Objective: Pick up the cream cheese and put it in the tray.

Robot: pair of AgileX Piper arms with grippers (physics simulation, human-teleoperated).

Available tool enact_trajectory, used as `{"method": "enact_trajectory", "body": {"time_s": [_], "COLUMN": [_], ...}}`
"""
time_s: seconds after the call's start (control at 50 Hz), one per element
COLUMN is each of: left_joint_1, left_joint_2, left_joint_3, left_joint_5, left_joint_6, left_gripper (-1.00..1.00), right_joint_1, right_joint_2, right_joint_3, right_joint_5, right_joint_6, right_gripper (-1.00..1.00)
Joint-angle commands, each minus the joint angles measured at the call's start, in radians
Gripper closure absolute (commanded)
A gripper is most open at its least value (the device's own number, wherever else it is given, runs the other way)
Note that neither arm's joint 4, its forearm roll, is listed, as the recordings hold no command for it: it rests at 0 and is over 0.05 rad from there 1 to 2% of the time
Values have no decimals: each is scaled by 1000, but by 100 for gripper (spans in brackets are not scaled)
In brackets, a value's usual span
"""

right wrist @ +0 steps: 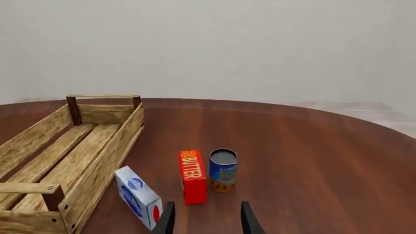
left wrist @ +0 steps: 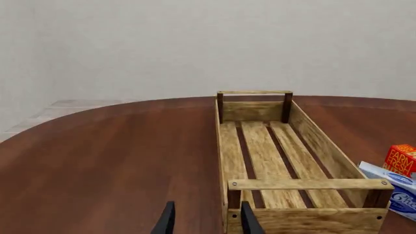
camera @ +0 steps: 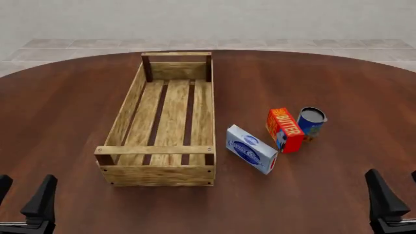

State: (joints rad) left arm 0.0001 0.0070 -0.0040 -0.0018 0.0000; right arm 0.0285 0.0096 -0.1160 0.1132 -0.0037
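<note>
right tool (right wrist: 204, 219) parted, empty | cream cheese (camera: 251, 148) ahead-left, well apart | beside tray (camera: 123, 114) | left tool (left wrist: 204, 219) parted

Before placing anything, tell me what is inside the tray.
Nothing shows inside the tray: only its bare wooden slats, with dark table visible through the gaps. The near end wall hides a small strip of floor in the front view. The cream cheese stands outside, on the table to its right.

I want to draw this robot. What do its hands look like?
Each end effector is black, with two slim, flat fingers that taper to points. The left end effector and right end effector look the same. No cables or markings are visible.
</note>
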Motion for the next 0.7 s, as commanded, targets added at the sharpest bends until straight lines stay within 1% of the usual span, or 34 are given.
{"method": "enact_trajectory", "body": {"time_s": [0.02,0.06,0.16,0.22,0.24,0.3,0.34,0.36,0.4,0.42,0.46,0.5,0.52,0.54,0.56,0.58,0.6,0.62,0.66,0.68,0.7], "left_joint_1": [0,0,0,0,0,0,0,0,0,0,0,0,0,0,0,0,0,0,0,0,0], "left_joint_2": [0,0,0,1,0,1,0,0,0,0,0,1,1,1,1,1,1,1,1,0,0], "left_joint_3": [0,0,0,0,0,0,0,0,0,0,0,0,0,0,0,0,0,0,0,0,0], "left_joint_5": [0,0,0,0,0,0,0,0,0,0,0,0,0,0,0,0,0,0,0,0,0], "left_joint_6": [0,0,0,0,0,0,0,0,0,0,0,0,0,0,0,0,0,0,0,0,0], "left_gripper": [-100,-100,-100,-100,-100,-100,-100,-100,-100,-100,-100,-100,-100,-100,-100,-100,-100,-100,-100,-100,-100], "right_joint_1": [38,48,82,110,113,110,122,137,159,172,166,170,180,180,196,196,196,202,198,192,198], "right_joint_2": [31,51,195,257,282,308,319,348,373,391,412,422,456,456,471,492,505,501,512,553,578], "right_joint_3": [-133,-144,-182,-210,-223,-252,-258,-265,-279,-283,-306,-310,-318,-319,-323,-331,-340,-351,-357,-368,-373], "right_joint_5": [93,90,51,46,45,58,60,61,68,68,80,81,84,84,89,92,97,104,109,109,113], "right_joint_6": [33,33,19,30,6,-9,-19,-43,-60,-63,-40,-50,-88,-88,-110,-72,-54,-81,-85,-97,-121], "right_gripper": [-100,-100,-100,-100,-100,-100,-100,-100,-100,-100,-100,-100,-100,-100,-100,-100,-100,-100,-100,-100,-100]}}
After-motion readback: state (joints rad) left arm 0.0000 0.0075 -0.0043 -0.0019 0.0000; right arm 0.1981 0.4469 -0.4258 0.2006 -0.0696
